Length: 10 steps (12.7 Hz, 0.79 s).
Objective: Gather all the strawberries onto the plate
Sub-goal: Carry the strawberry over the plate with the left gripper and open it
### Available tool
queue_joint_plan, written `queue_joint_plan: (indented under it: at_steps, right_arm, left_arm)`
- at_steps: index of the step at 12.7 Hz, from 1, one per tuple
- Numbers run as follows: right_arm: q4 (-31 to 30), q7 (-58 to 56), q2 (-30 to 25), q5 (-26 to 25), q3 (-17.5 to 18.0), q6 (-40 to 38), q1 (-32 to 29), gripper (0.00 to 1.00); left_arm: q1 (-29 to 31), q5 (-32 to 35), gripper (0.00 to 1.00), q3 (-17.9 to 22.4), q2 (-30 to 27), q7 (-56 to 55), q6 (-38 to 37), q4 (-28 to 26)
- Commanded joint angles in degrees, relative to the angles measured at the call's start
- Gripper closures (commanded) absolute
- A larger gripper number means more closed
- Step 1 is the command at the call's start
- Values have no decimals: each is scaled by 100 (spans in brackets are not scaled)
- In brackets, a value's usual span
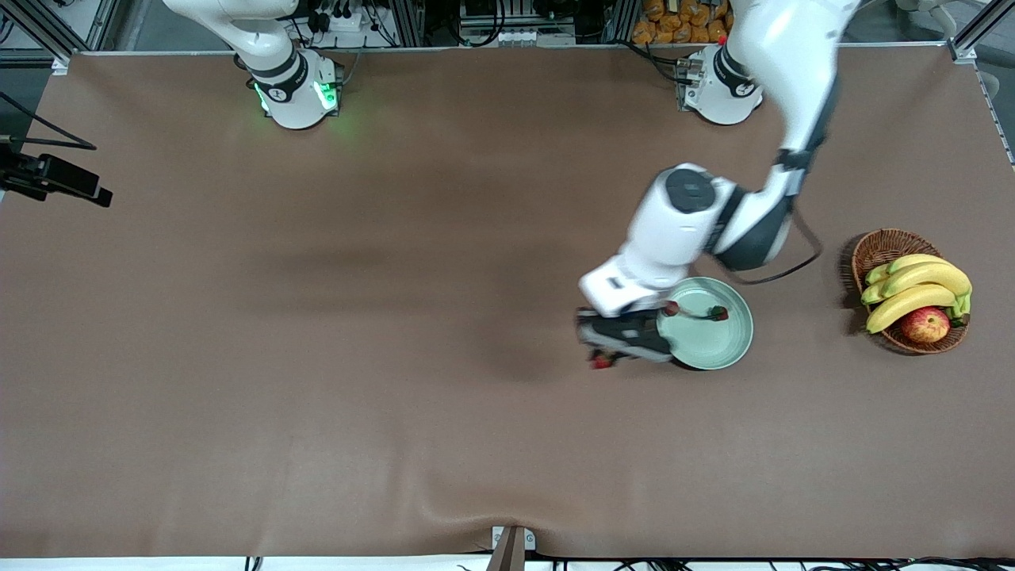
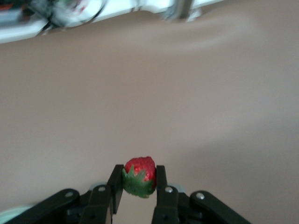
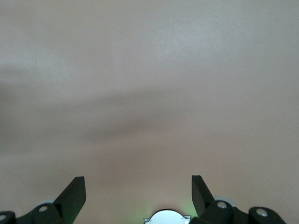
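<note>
Strawberries: two lie on the plate, and the third berry is pinched in the left end effector, over the table just beside the plate's rim. This looks like the last carry; next it must shift over the plate and release. Right end effector waits, spread, holding nothing.
</note>
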Motion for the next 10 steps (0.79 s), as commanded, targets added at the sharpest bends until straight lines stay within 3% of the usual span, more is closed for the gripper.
queue_joint_plan:
  at_steps: [1,5,7,9,10]
  right_arm:
    - [-454,68,-151,11,0,333,-79,0]
    - [-455,68,-54,-42,-9,781,-53,0]
    - [-412,68,-54,-51,0,905,-53,0]
    - [-385,68,-98,-191,0,1098,-27,0]
    - [-368,60,-106,-287,0,1125,-18,0]
  left_arm:
    - [707,-77,100,-138,-366,77,-680,-706]
    - [1272,-68,91,-129,-103,78,-1764,-706]
    - [1237,-68,62,-137,56,25,-1809,-706]
    - [1254,-68,0,-138,65,77,-1809,-663]
    - [1290,-68,0,-129,57,86,-1818,-645]
